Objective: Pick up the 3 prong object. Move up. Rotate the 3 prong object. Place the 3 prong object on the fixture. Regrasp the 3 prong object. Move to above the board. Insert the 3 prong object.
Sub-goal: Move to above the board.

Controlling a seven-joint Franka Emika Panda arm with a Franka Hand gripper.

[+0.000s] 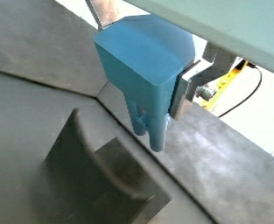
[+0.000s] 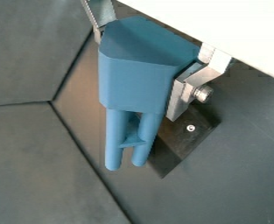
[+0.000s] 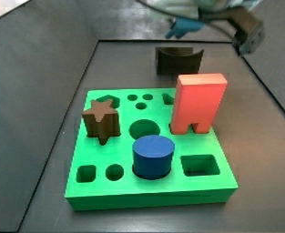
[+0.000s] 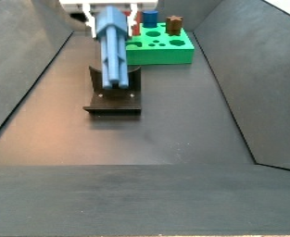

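The end effector [image 2: 151, 66] is clenched on the wide upper end of the 3 prong object [image 2: 133, 96], its silver fingers [image 2: 186, 87] pressed against the piece's sides in both wrist views. The piece hangs prongs down in the air just above the fixture [image 4: 114, 94], not touching it. Beyond the fixture on the dark floor [image 4: 172, 130] sits the board [image 3: 169, 177], carrying a red block [image 3: 198, 102], a dark blue cylinder [image 3: 152, 157] and a brown star peg [image 3: 99, 120].

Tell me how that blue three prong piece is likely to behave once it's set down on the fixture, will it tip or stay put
The 3 prong object looks like stiff moulded plastic, so it probably won't flex. Held prongs-down in the gripper above the fixture, it is tall and slim, so it may tip if released upright. Its smooth faces could slide between the fingers.
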